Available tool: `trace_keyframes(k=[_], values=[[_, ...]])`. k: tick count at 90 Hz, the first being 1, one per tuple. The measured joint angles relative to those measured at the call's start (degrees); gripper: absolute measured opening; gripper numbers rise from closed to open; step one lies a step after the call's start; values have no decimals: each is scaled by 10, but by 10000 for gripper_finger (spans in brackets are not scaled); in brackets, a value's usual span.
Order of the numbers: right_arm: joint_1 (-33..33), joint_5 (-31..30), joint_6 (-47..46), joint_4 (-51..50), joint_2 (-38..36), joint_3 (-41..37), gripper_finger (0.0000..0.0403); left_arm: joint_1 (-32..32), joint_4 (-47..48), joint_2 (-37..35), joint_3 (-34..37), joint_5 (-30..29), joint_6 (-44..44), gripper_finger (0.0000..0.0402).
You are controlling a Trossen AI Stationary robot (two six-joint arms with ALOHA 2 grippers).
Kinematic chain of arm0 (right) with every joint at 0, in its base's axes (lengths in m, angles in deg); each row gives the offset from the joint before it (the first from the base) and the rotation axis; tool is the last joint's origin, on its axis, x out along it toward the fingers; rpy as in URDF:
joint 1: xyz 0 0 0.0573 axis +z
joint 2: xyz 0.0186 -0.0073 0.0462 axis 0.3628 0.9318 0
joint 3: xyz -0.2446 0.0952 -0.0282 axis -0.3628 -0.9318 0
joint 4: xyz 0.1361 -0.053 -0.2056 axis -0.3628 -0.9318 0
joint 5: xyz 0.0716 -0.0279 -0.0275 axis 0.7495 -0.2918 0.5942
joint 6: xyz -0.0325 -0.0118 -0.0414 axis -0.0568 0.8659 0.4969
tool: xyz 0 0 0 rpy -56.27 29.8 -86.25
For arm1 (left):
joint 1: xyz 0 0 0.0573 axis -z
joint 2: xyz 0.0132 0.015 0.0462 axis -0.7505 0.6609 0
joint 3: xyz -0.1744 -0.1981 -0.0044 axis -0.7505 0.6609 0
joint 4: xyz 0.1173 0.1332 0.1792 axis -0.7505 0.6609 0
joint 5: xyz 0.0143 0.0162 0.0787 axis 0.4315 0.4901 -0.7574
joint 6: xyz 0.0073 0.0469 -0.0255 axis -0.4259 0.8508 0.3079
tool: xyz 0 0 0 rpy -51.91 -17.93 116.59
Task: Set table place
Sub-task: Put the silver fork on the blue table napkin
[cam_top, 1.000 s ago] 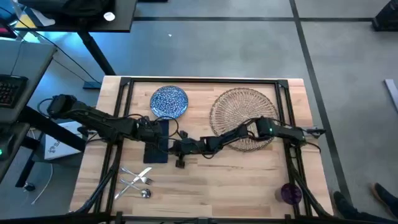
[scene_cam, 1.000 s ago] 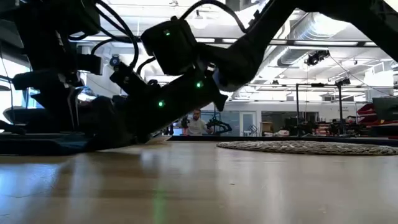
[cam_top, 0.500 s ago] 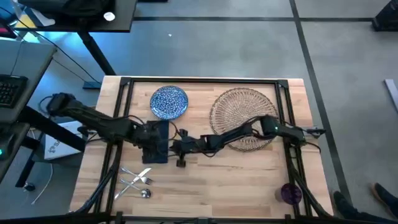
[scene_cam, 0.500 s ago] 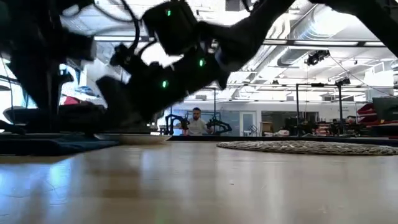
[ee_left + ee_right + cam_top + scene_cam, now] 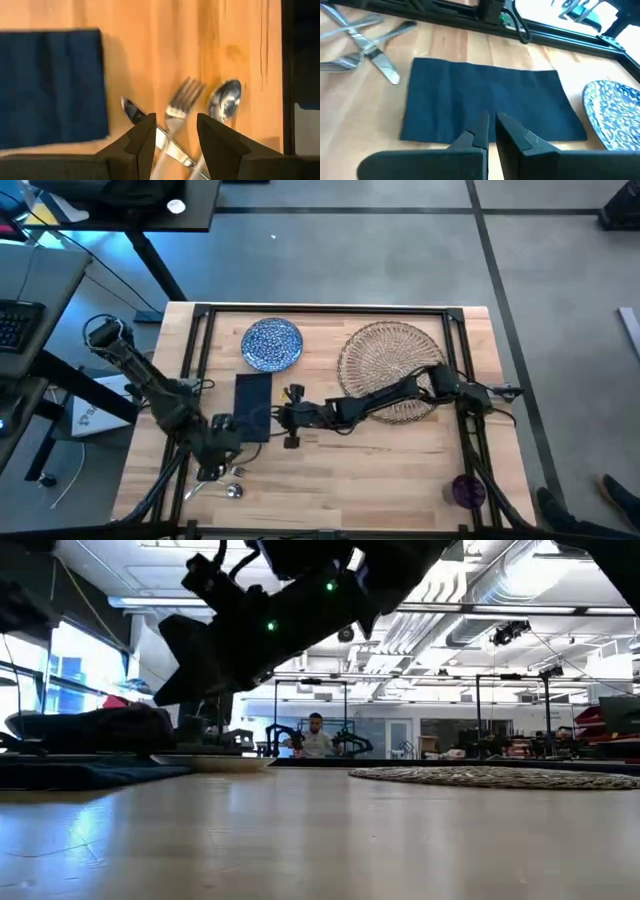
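Nothing set yet. Placemat (image 5: 390,368) bare at 2 o'clock; plate (image 5: 272,343), napkin (image 5: 252,406), cutlery (image 5: 175,125), cup (image 5: 467,491) scattered. Left gripper (image 5: 172,137) open, empty, over cutlery. Right gripper (image 5: 491,131) nearly closed, empty, beside the napkin.

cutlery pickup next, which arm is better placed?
Left. The left gripper hangs open directly over the cutlery, with the fork between its fingertips. The right gripper sits at the napkin edge, nearly closed, with the napkin between it and the cutlery.
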Motion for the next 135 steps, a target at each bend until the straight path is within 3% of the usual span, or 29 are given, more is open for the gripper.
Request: trace_keyframes(k=[16,37,51,69,81,97,112,135], values=[[12,-1,-10,1,-1,0,0,50,-14,60,0,-22,-39,124],[28,-2,-10,4,-1,0,0,65,-69,159,1,-38,-56,124],[35,-2,-10,8,-1,0,0,52,-166,207,0,-81,-13,124],[39,-2,-10,22,-1,0,0,2,-248,245,0,-182,73,124],[44,-4,3,13,-5,0,0,-38,-265,242,-5,-168,126,124],[56,-21,19,-19,-32,0,0,-51,-169,207,-58,-135,131,124],[61,-30,18,-26,-36,0,0,-20,-103,176,-84,-142,91,124],[69,-29,-10,-30,-34,0,0,53,-121,170,-20,-197,-38,124]])
